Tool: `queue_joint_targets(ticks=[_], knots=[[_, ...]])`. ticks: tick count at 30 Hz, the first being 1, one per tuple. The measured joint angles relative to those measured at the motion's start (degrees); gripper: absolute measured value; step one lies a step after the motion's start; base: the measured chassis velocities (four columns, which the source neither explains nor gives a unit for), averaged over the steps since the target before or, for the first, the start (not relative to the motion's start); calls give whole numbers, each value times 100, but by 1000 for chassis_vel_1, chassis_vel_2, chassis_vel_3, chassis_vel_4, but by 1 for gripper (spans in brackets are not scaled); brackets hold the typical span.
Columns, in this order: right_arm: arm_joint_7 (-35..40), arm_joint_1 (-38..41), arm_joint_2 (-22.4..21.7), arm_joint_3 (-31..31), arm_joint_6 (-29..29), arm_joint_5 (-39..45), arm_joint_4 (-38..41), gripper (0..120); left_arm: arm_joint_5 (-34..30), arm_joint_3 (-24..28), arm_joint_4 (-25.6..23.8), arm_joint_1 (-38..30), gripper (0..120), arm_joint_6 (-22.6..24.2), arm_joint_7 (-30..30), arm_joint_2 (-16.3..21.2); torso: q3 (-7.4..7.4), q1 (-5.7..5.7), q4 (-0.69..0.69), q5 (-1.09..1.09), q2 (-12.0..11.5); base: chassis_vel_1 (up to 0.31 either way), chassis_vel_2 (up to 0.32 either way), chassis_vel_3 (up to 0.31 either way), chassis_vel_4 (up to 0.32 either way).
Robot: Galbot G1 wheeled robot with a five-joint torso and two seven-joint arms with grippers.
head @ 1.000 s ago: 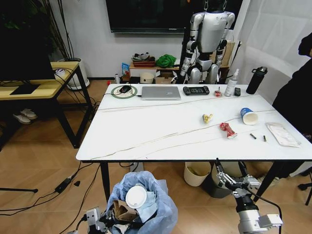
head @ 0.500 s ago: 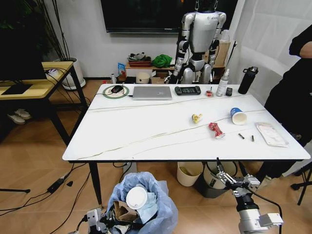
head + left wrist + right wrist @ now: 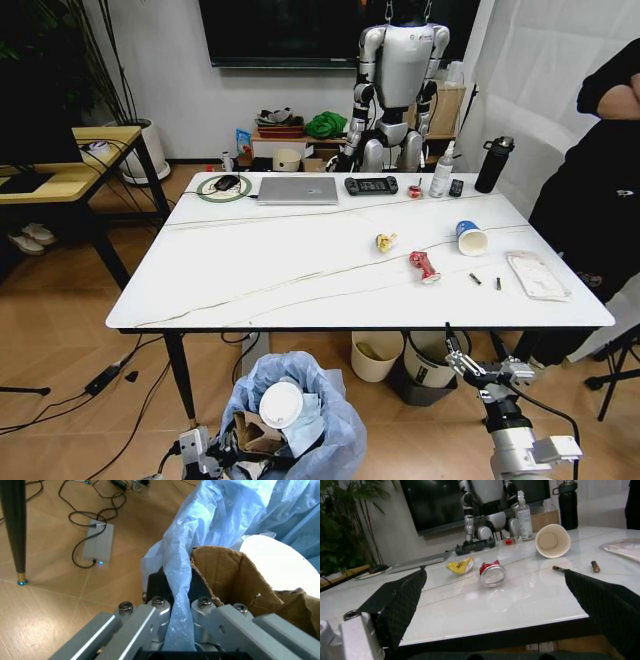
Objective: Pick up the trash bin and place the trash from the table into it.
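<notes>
The left claw is clenched on a fold of the blue bag of the trash bin, which hangs low in front of the robot, below the near edge of the desk. That grip looks thin to me: it pinches plastic beside the torn cardboard, so the liner could slip or tear and spill the white lid. The right claw is spread wide, empty, just in front of the desk edge; moving forward carelessly, it could knock the rim. The red can, yellow wrapper and paper cup lie on top toward the right, and the can may roll if nudged.
</notes>
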Motion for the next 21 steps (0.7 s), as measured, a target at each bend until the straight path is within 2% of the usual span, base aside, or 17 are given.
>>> queue_joint_targets(ticks=[7, 13, 15, 18, 21], knots=[[0, 88, -83, -32, -50, 40, -53, 100, 55, 1, -7, 21, 0, -9, 0, -75, 0, 0, 0, 0, 0, -99, -85, 93, 94], [60, 434, -307, -200, -358, 23, -101, 100, 198, 63, 36, 50, 0, -48, 7, -228, 0, 0, 0, 0, 0, -53, -66, 41, 56], [154, 574, -430, -284, -512, 59, -117, 100, 236, 73, 49, 67, 0, -60, 12, -279, 0, 0, 1, 0, 0, 0, 0, 0, 0], [680, 818, -757, -466, -1176, 86, -98, 100, 296, 56, 51, 107, 0, -86, 21, -380, 0, 0, 0, 0, 0, 0, 0, 0, 0], [774, 991, -928, -523, -1363, 198, -181, 100, 321, 23, 37, 141, 0, -97, 25, -427, 0, 0, 0, -1, 0, 0, 0, 0, 0]])
